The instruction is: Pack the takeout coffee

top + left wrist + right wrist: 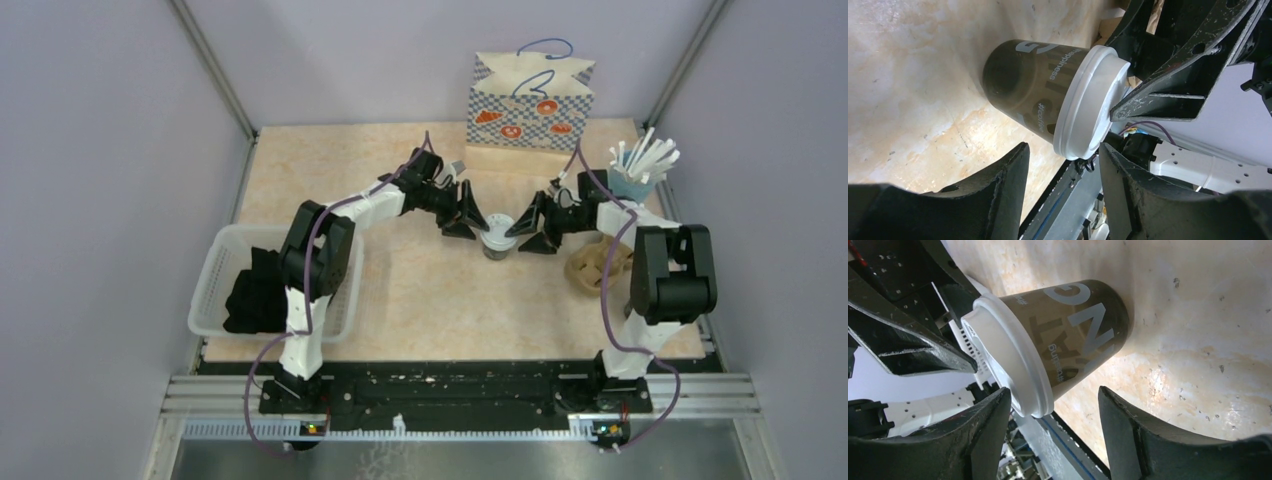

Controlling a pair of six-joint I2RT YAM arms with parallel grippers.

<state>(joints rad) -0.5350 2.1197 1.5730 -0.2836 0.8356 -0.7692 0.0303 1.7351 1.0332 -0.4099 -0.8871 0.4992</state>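
One takeout coffee cup (496, 240) stands on the table (400, 290) between two spread grippers
The left gripper (468, 218) and right gripper (535, 228) face each other, fingers apart, close on either side of the upright lidded cup; the patterned paper bag (530, 100) stands well behind

cup (1075, 335): dark grey side with pale lettering, standing on the table (1208, 310)
lid (1005, 357): white, seated on the cup
right gripper (1054, 395): fingers spread, cup just beyond their tips
left gripper (970, 335): black fingers by the lid
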